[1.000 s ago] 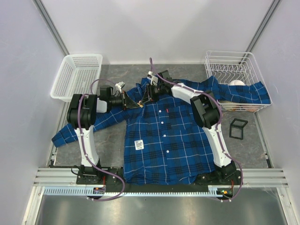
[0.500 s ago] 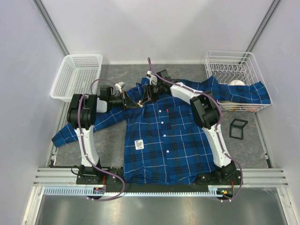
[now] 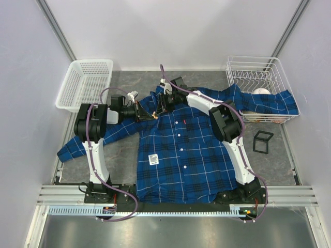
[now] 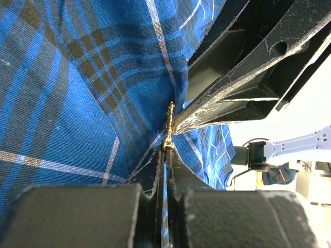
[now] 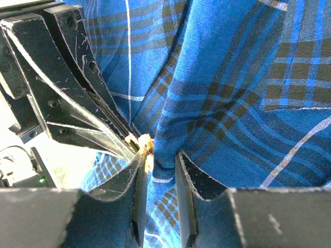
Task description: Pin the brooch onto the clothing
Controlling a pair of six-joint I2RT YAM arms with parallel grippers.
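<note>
Grey table [image 3: 121, 155], white-walled enclosure. A blue plaid shirt [image 3: 181, 150] is laid flat, front up, collar toward the far side; one sleeve is draped into the wire rack [image 3: 248, 67] at far right. A white plastic basket [image 3: 83, 85] is placed at far left, a black square frame [image 3: 262, 141] beside the right arm. Both grippers are positioned tip to tip near the collar, on the left arm's side. The left gripper [image 4: 165, 155] is fully closed — the gold brooch [image 4: 168, 124] is clamped edge-on between its fingertips, against the fabric. The right gripper [image 5: 159, 157] is narrowed onto a raised fold of shirt cloth, not yet pinched between its fingers — the brooch is seen just beside that fold.
</note>
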